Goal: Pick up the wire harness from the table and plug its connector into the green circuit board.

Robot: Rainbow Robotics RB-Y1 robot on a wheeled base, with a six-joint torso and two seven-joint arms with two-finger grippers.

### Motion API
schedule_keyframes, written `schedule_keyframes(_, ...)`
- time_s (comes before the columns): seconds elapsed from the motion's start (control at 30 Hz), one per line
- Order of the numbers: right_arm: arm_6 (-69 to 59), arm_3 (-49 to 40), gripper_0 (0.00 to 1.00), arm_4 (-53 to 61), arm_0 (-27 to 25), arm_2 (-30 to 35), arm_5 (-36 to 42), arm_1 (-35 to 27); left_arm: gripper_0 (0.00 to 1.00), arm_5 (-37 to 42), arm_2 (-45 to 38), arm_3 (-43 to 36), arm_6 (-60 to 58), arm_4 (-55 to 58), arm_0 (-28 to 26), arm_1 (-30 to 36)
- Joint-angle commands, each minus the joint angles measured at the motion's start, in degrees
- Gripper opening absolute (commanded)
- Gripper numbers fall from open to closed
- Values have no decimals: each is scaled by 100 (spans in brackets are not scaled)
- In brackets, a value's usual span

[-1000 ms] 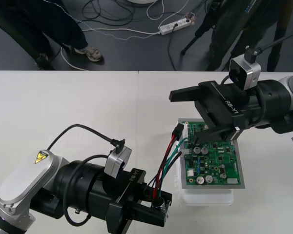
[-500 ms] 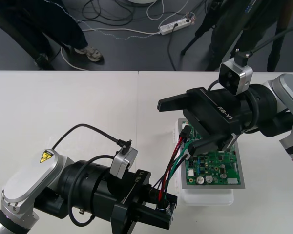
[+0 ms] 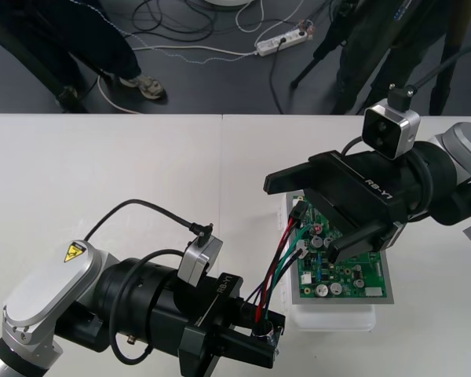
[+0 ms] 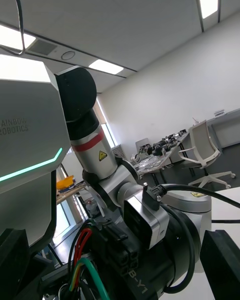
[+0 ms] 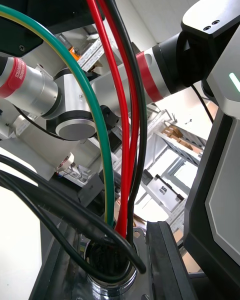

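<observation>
Where the left arm reaches in from the lower left over a pale bench (image 3: 102,165), the left gripper (image 3: 259,336) is clamped on the round metal socket (image 3: 261,327) at one end of the wire harness (image 3: 279,251), close to the near edge of the bench. From the socket, thin red and black wires (image 3: 265,279) climb away and to the right to a small black plug (image 3: 298,210). The plug stands in the air on its wires, above the left edge of a green circuit board (image 3: 353,275). The right gripper (image 3: 302,220), coming in from the right with a camera (image 3: 390,132) on its wrist, hangs over the left part of the board with its two black fingers (image 3: 290,179) spread wide apart and the plug in the gap between them. The board lies flat on a white base (image 3: 334,320), right of the bench's centre.
</observation>
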State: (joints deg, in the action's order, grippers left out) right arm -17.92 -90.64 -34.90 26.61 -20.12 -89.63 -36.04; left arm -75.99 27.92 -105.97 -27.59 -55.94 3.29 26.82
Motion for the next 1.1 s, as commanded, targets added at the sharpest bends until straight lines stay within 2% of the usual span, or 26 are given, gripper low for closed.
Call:
schedule_keyframes(0.03,-229,-358,100,221,169,-62,-37,-193,0,181,126,-187,-282,13,189,-142)
schedule_keyframes(1.1,-203,-446,100,335,2,-71,-37,-237,0,145,188,-178,-282,30,189,-142)
